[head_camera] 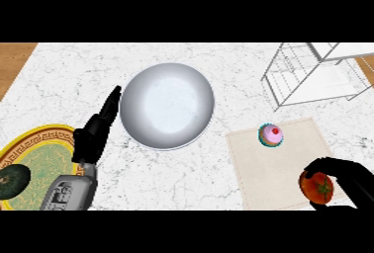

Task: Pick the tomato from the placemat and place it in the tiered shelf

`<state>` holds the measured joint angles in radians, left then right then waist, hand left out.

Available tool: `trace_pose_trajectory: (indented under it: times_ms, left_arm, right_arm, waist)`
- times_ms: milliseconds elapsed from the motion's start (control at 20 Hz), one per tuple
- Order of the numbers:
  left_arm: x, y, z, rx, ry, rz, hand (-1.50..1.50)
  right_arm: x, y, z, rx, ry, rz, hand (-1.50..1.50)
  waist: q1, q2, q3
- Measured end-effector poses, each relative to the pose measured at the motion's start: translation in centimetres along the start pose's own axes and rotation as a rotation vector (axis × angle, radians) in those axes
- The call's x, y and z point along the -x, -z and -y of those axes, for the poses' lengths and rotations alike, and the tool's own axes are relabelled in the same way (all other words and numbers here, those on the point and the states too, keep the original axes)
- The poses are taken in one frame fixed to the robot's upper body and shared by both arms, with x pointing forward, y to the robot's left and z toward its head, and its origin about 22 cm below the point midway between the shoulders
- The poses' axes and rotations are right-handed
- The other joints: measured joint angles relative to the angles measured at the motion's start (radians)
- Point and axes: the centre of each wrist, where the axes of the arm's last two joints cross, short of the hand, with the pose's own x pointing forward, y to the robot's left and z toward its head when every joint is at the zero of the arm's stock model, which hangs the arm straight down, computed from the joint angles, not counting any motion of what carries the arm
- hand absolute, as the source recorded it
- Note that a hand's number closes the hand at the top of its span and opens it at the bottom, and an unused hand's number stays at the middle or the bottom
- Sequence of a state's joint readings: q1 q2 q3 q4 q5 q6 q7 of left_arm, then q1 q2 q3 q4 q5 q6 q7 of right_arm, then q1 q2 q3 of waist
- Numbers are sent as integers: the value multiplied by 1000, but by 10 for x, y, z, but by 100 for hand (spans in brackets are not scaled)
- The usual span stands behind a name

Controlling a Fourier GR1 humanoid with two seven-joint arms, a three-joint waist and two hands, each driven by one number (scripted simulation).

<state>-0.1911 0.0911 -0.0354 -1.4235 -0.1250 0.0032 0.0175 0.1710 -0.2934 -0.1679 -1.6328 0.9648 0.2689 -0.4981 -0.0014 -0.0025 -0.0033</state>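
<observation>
counter: white marble top, wood showing at far left and far right corners
plate: big plain white one, centre of counter, nothing on it
placemat: beige cloth, right of the plate, lower right part of view
shelf: white wire tiered rack, upper right corner, just beyond the placemat's far edge
patterned plate: yellow-green with ornate rim, lower left, cut by view edge
left hand: open, fingers straight and pointing up, just left of the white plate, above the patterned plate's right rim
right hand: lower right corner, fingers curled round the tomato
squash: dark green, sits on the patterned plate at left edge
tomato: red, in the right hand's grasp, over the placemat's near right corner
cupcake: pink top, teal wrapper, on the placemat's far part
</observation>
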Motion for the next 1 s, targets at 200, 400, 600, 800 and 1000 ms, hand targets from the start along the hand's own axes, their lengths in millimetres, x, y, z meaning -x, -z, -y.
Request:
trace_pose_trajectory:
  times_ms: [200,400,600,800,1000]
  left_arm:
    - [2,-6,-2,-8,2,-4,0]
    - [-1,-4,4,-2,3,-5,0]
    - [0,-2,2,2,4,-9,0]
    - [-4,1,5,-1,10,-11,0]
    - [-2,0,2,-4,11,-7,0]
  right_arm:
    - [4,-16,-2,43,-5,27,150]
    - [-10,-14,-1,44,23,9,150]
    - [-65,10,-14,-4,41,-100,150]
    - [-116,29,-15,9,112,-155,150]
    - [-149,31,0,112,275,-128,150]
  waist:
    - [0,-1,-1]
    - [-2,1,2]
    - [2,2,1]
    - [1,1,2]
    - [-2,1,3]
